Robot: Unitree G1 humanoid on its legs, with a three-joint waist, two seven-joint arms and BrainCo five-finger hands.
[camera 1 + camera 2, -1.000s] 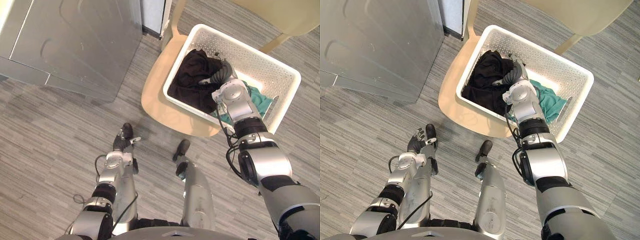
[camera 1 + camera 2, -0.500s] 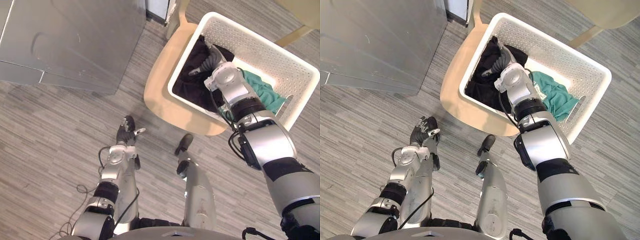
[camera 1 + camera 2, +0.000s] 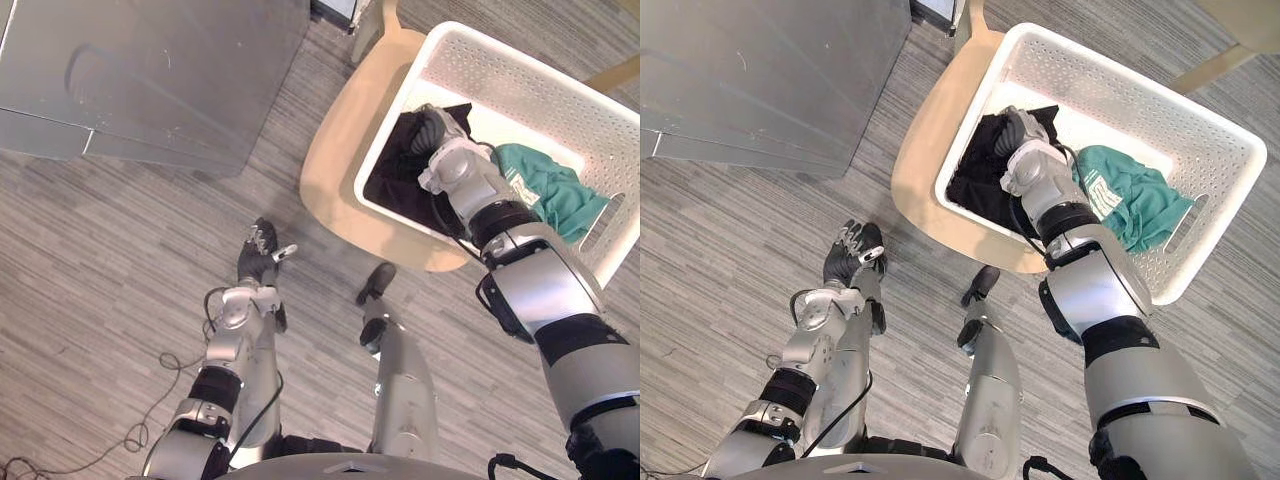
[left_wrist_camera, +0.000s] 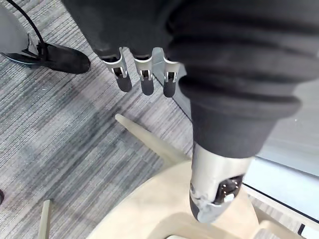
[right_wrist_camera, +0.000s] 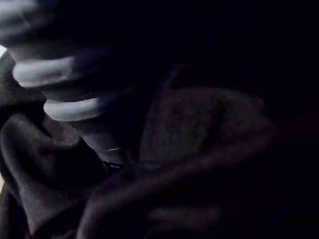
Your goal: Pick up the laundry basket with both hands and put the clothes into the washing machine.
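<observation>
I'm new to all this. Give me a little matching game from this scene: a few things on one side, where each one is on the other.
1 laundry basket
2 black garment
3 green garment
4 left hand

A over the floor, holding nothing
B standing on the wooden chair
C under the right hand
D loose in the basket's right half

Pairs: 1-B, 2-C, 3-D, 4-A

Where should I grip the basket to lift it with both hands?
Take the basket by its short ends, one hand from each side: it is oblong, and the end by the green cloth has a handle slot. The opposite end's outside is hidden. Free the right hand from the black clothes first.
</observation>
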